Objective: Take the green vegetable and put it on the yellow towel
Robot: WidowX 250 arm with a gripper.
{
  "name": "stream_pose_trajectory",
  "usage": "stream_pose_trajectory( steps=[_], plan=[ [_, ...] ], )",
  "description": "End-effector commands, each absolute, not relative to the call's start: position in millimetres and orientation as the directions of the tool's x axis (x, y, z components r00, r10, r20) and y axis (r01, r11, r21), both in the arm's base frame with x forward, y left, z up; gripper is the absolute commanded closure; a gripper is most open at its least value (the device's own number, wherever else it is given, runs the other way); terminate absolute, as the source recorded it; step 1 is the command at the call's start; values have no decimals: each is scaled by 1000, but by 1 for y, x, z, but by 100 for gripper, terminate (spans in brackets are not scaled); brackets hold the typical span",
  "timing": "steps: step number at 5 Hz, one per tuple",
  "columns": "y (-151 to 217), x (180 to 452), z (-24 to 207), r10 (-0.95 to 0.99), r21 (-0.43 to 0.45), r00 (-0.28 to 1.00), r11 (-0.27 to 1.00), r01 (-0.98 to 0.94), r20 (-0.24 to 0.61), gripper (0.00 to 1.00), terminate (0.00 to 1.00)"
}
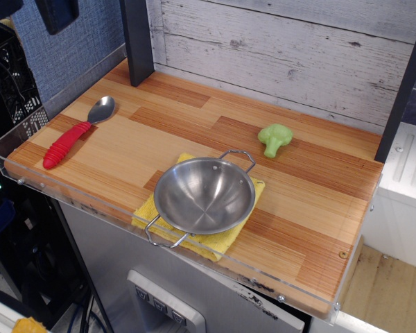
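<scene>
Here's the green vegetable (274, 139), a little broccoli toy, lying on its side toward the back right of the wooden table (125, 149), stalk pointing forward, untouched. Close in front of it, near the front edge, sits the yellow towel (215, 243), and it's mostly covered: a two-handled steel bowl (204, 196) is parked right on top, leaving only yellow margins showing at the front and sides.

Barely any gripper in this view. Something dark hangs at the top left corner, possibly part of the arm, but I can't say, though the claw is spread wide.

The step in hand, as I judge it, is the reach and pick. Best bet: come down over the stalk or across the lumpy head, pinch squarely, lift clear.

Placement is the tricky part. The exposed towel is thin, so the front right corner or the left strip looks like the only bare cloth, and both are close to the table's front lip with its clear guard. Only a little open wood lies between broccoli and bowl for the carry. The red-handled spoon (75, 135) is far left, no bother.
</scene>
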State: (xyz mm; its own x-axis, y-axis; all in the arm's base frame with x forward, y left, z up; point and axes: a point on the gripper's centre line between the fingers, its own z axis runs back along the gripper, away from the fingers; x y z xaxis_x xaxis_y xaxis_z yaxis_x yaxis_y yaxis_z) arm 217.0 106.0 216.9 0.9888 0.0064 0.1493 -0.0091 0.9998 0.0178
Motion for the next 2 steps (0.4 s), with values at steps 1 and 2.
stream_pose_trajectory(
  steps=[1,2],
  plan=[
    [106,217,217,6,18,989,1000,-9,149,0,0],
    [98,225,214,-12,1,987,1000,12,157,0,0]
  ],
)
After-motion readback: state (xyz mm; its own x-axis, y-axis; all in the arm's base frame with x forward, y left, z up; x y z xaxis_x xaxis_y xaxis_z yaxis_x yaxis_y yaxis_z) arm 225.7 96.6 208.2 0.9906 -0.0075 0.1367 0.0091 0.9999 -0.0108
